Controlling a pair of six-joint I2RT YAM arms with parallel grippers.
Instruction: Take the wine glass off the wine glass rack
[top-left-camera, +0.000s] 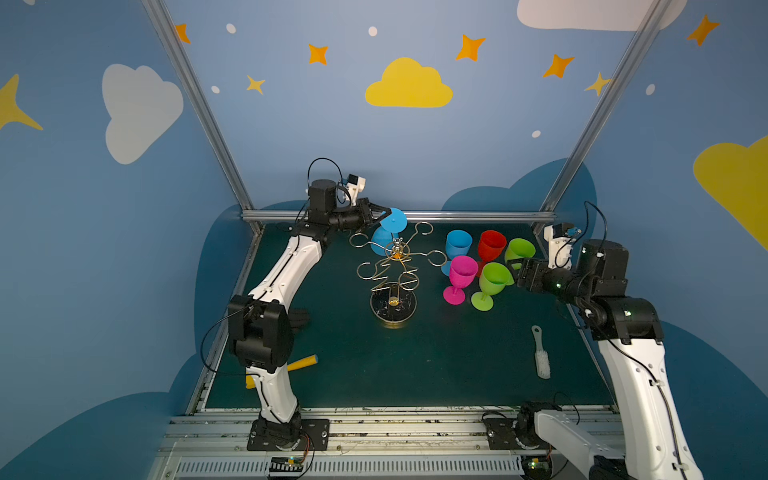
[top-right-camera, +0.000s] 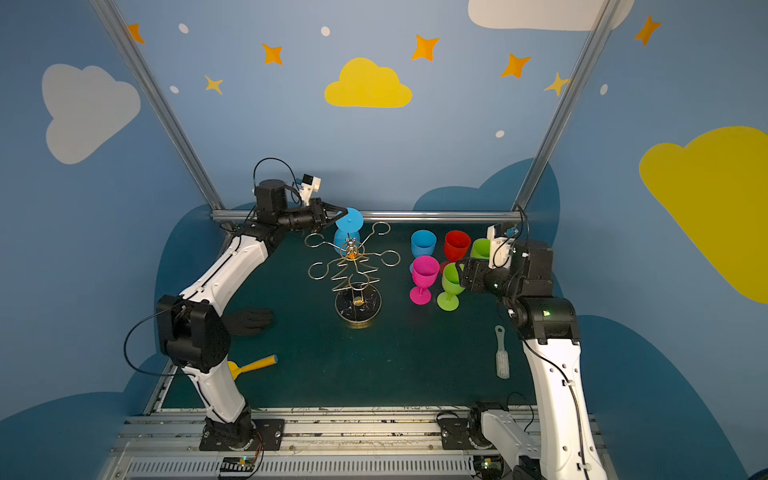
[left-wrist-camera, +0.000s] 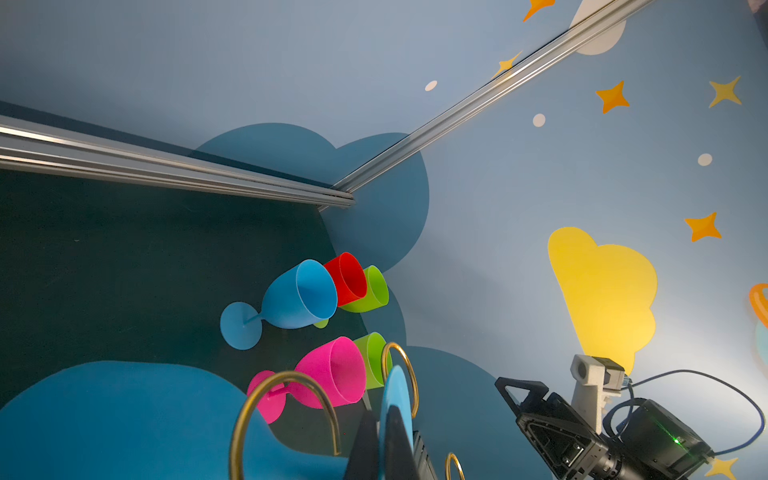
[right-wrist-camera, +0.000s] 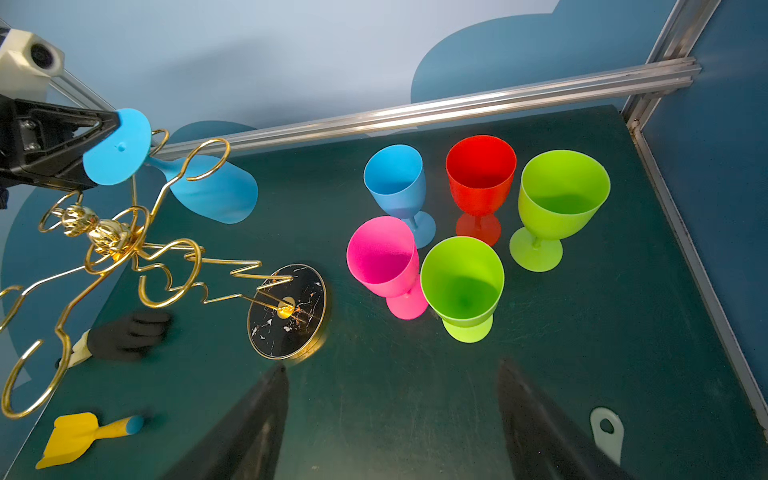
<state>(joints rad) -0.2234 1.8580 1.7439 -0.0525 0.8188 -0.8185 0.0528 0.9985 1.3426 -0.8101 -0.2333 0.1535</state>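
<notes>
**A:** Top views first. Where's the glass?

**B:** The blue glass (top-left-camera: 380, 243) hangs bowl-down at the far side of the rack (top-left-camera: 395, 270), foot uppermost. The left gripper (top-left-camera: 384, 215) is clamped on the rim of that foot. The right gripper (top-left-camera: 513, 272) hovers beside five cups (top-left-camera: 461, 270) that stand right of the rack.

**A:** Anything else on the table (top-left-camera: 415, 365)?

**B:** Both top views show a yellow scoop (top-left-camera: 303, 363) and a white brush (top-left-camera: 541, 357). In a top view a black glove (top-right-camera: 249, 321) shows partly beside the left arm.

**A:** Left wrist?

**B:** It shows the foot edge-on, pinched between the two dark fingers (left-wrist-camera: 365, 449). The top views can't show that contact. Gold loops of the rack curl close by, and its base is out of frame.

**A:** Right wrist?

**B:** This is the view that shows the glass most clearly. It is tilted, with the stem running from the held foot past a gold loop to the bowl. I can't tell whether the stem sits inside that loop. The rack's dark base is plain here. The right gripper's own fingers (right-wrist-camera: 257, 424) stand wide apart over bare table, with nothing between them.
</notes>
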